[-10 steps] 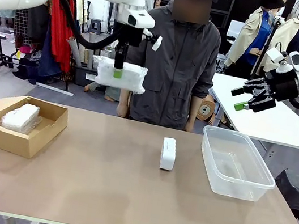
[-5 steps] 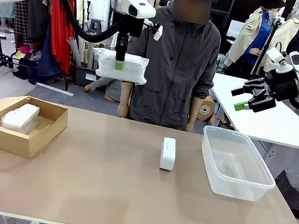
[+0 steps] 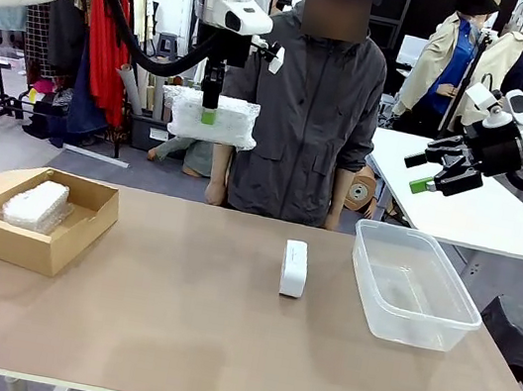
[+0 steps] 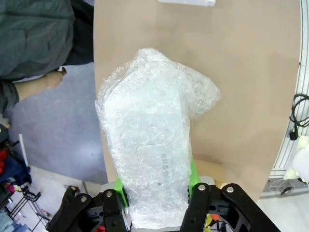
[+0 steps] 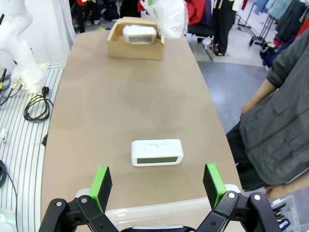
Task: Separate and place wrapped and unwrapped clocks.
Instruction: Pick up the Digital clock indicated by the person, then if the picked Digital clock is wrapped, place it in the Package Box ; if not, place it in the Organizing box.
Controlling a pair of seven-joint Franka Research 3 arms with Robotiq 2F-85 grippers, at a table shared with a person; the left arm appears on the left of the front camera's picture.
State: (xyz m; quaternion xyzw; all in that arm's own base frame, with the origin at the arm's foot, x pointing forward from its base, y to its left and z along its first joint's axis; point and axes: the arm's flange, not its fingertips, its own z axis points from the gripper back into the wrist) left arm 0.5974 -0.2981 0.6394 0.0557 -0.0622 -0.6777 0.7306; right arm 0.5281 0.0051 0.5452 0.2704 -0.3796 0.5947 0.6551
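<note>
**Front view: wrapped clock held high at the bench's far edge**

Across the tan bench (image 3: 170, 321), a cardboard box (image 3: 16, 250) sits at the left and a clear plastic tub (image 3: 425, 328) at the right. One bubble-wrapped clock (image 3: 36, 203) lies in the box. The bare white clock (image 3: 295, 267) stands on edge between box and tub, near the tub.

A second wrapped clock (image 3: 233, 126) hangs well above the bench, clamped in the left gripper (image 3: 209, 112). The right gripper (image 3: 418, 174) waits aloft beyond the tub, jaws wide and empty.

In the left wrist view the pads pinch the bundle (image 4: 149, 145) by its sides, about mid-length. Soft wrap may give, letting the clock slide out. It hangs just inside the bench edge, so a slip could drop it to the bench top. Lowered carelessly, loose wrap may snag the box wall.
</note>
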